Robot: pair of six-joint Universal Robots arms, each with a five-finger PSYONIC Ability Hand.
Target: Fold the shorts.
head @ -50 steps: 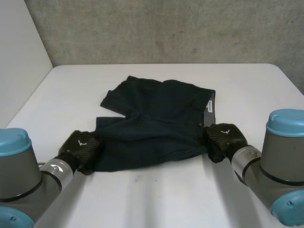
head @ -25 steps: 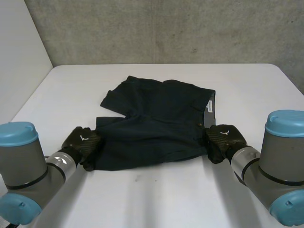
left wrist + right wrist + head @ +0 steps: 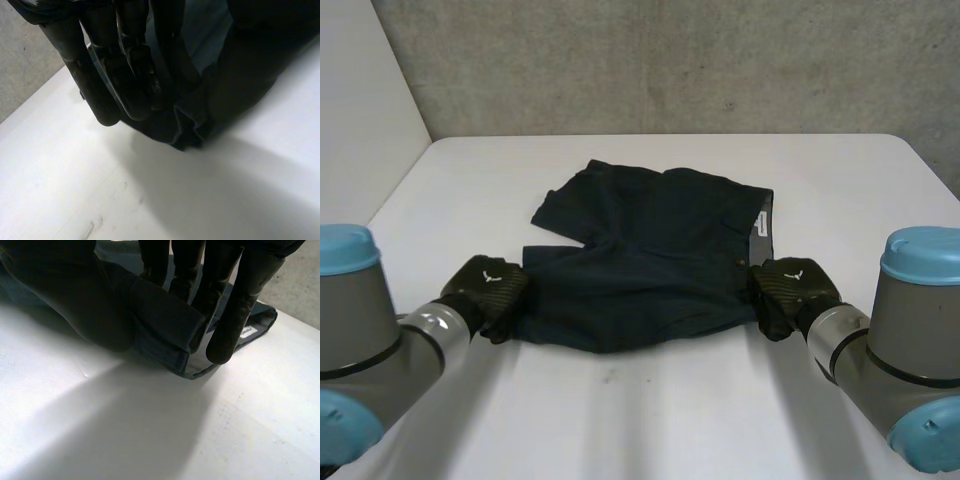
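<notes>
left hand [image 3: 492, 290], right hand [image 3: 788, 290]: each tight on a near corner of shorts [image 3: 660, 250]

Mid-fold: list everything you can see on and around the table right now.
shorts: one, dark navy, spread on the middle of the table, waistband on the right hand's side
label: one, white, inside the waistband
table: one, white, under the shorts
wall: one, grey concrete, behind the table
side panel: one, white, along the table's left edge
left hand: one, black, fingers pinching the shorts' near left corner
right hand: one, black, fingers and thumb pinching the waistband's near corner
left arm, right arm: two, grey with light-blue caps
</notes>
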